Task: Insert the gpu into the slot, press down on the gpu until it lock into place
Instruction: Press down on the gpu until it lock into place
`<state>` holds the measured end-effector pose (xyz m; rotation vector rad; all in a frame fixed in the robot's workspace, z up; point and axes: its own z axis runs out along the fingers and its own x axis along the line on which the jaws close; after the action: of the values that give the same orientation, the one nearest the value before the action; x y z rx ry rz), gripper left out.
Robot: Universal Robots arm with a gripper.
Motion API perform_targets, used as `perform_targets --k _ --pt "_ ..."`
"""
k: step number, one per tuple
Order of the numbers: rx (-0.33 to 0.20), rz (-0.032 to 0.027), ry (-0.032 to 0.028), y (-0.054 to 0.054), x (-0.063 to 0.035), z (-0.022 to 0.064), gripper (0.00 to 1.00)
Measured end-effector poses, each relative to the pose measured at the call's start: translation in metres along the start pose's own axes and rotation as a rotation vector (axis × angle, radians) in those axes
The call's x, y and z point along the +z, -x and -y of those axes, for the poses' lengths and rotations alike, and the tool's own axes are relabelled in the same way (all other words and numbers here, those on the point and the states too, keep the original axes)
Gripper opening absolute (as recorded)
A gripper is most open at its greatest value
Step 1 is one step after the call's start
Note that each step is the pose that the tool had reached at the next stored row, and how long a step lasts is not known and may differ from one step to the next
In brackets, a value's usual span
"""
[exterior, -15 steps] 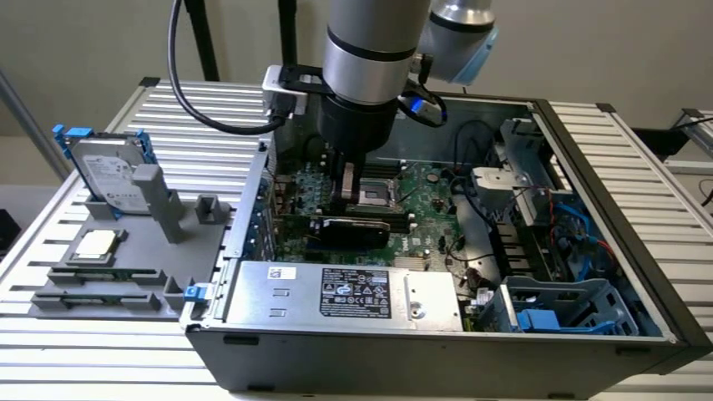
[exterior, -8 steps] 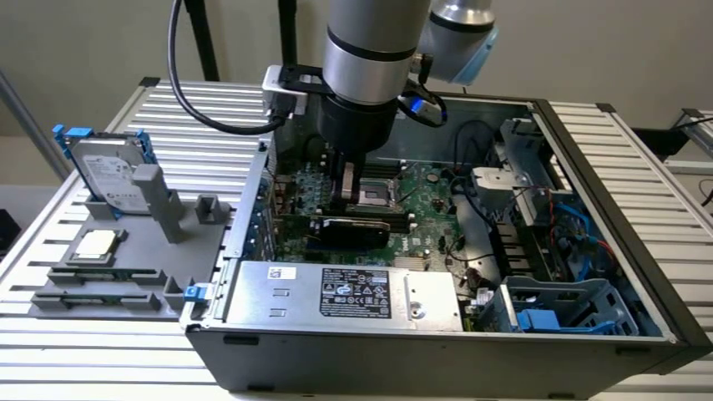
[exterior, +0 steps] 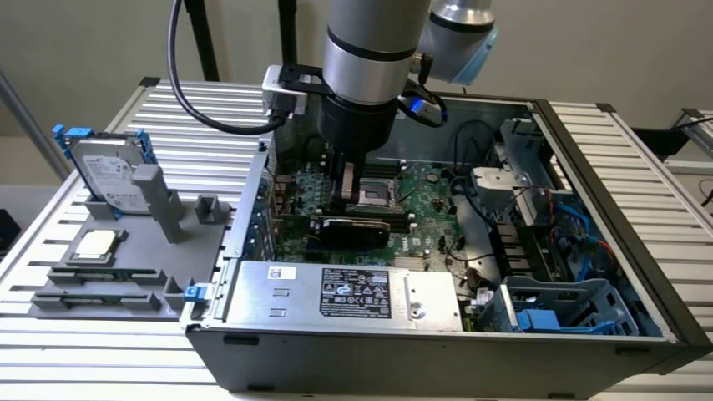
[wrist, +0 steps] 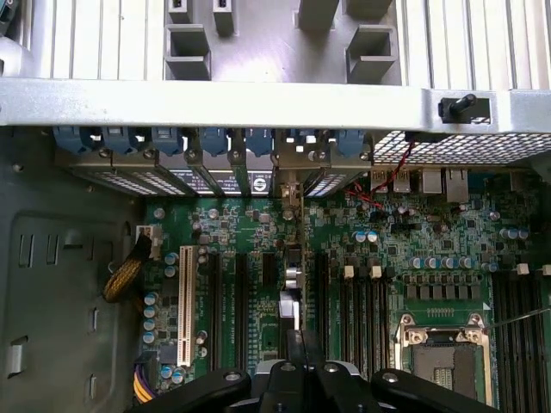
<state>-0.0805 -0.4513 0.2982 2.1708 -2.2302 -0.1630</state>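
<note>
Nothing can be read with certainty. In the lower middle of the exterior frame, the power-supply box (exterior: pixel 262 302) carries a black label (exterior: pixel 354 292) with white print and a small white sticker (exterior: pixel 284 271) (both too fine to make out). At upper left, the hard drive (exterior: pixel 106 171) bears a pale label, equally illegible, and so are the motherboard (wrist: pixel 258 258) markings in the wrist view

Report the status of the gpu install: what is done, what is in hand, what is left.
Done: the gpu already stands upright on the motherboard inside the case. In hand: the gripper, jaws shut, sits right over the gpu's top edge. Left: the lock is not confirmed, since whether the gpu is fully seated cannot be told.
</note>
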Motion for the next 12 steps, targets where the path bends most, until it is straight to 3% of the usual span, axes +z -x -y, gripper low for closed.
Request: perform_targets --k 7,12 --pt "0.000 0.0003 -0.0035 0.002 0.0086 -0.0002 0.11" --pt "-0.001 0.0007 -0.0152 0.005 0.0179 -0.0048 0.11"
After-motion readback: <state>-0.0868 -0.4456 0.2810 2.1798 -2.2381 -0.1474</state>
